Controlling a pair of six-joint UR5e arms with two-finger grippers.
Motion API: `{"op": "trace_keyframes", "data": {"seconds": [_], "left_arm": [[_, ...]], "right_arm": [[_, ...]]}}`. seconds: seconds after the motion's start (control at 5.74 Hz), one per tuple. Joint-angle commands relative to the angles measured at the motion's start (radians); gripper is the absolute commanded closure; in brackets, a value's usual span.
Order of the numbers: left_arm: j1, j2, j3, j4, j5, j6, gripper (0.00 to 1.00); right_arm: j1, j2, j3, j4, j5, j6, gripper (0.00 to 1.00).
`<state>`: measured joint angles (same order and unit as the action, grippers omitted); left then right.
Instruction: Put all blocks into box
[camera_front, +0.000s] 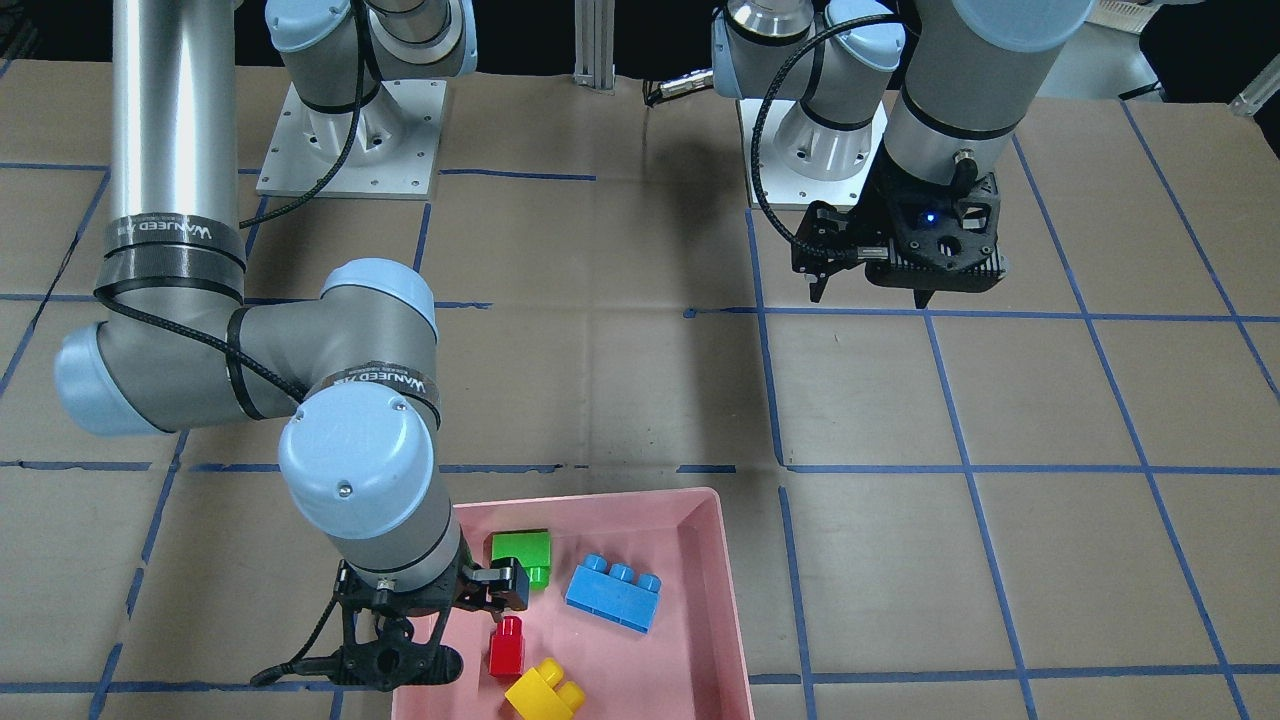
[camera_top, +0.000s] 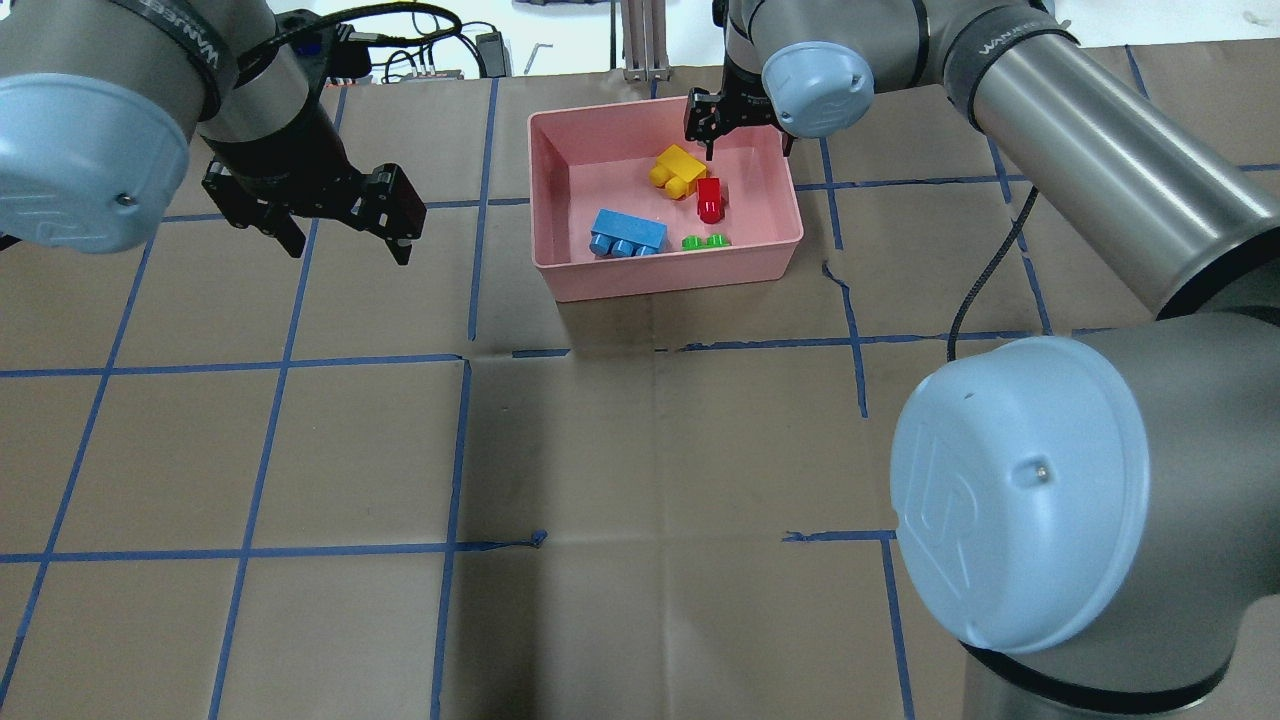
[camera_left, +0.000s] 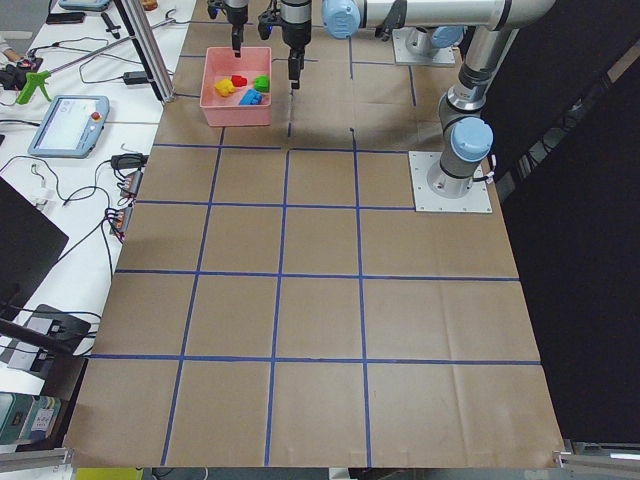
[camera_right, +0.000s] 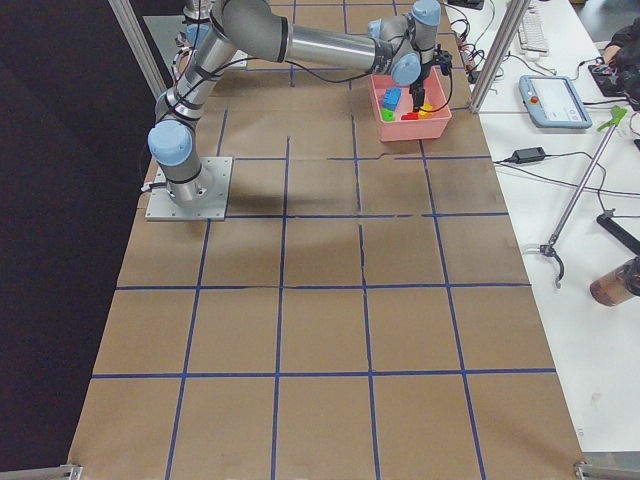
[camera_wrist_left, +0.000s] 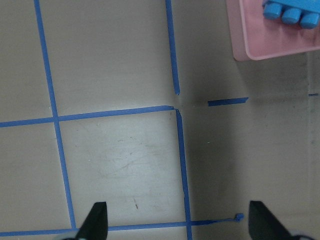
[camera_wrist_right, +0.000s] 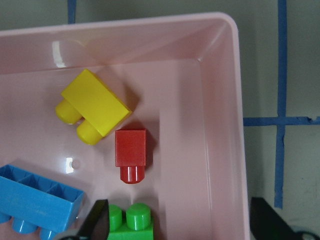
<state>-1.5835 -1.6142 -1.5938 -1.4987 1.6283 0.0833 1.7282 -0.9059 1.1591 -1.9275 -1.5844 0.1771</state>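
Overhead exterior view is showing all four blocks sitting inside the pink box (camera_top: 665, 275), which is resting on the brown table (camera_top: 640, 450) toward the far side, a little right of centre. The yellow block (camera_top: 677, 168) is lying nearest the far wall. The red block (camera_top: 709, 199) is lying on its side just beside the yellow one, toward the right wall. The blue block (camera_top: 626, 233) is sitting on the left side by the near wall, and the green block (camera_top: 706, 241) is sitting by the near wall to its right, with a gap between them.

The right gripper (camera_top: 748, 148) is hanging over the far right part of the box, pointing down. Its two fingers are standing wide apart and are gripping nothing. Its wrist camera is looking down on the yellow, red and green blocks and most of the blue one, with the green block showing close to one fingertip (camera_wrist_right: 100, 220). That finger is not touching the green block.

The left gripper (camera_top: 350, 252) is hovering above the bare table well to the left of the box. Its fingers are also spread wide and are carrying nothing. Blue tape lines (camera_wrist_left: 177, 150) are crossing beneath it, and the box corner with the blue block is showing at the upper right of its wrist view.
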Motion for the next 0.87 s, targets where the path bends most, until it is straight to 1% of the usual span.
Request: {"op": "trace_keyframes", "data": {"seconds": [0.0,0.17,0.52,0.7], "left_arm": [[0.005,0.0,0.0,0.0,0.001,0.006,0.01],[0.005,-0.001,0.0,0.0,-0.002,0.006,0.01],[0.007,-0.003,0.002,0.0,-0.004,0.006,0.01],[0.007,-0.003,0.002,0.0,-0.004,0.006,0.01]], "right_arm": [[-0.076,-0.116,0.008,0.214,-0.002,-0.001,0.0],[-0.123,-0.184,0.017,0.298,0.0,-0.077,0.0],[-0.166,-0.316,0.019,0.477,-0.005,-0.184,0.0],[-0.192,-0.405,0.022,0.621,0.001,-0.242,0.01]]}}
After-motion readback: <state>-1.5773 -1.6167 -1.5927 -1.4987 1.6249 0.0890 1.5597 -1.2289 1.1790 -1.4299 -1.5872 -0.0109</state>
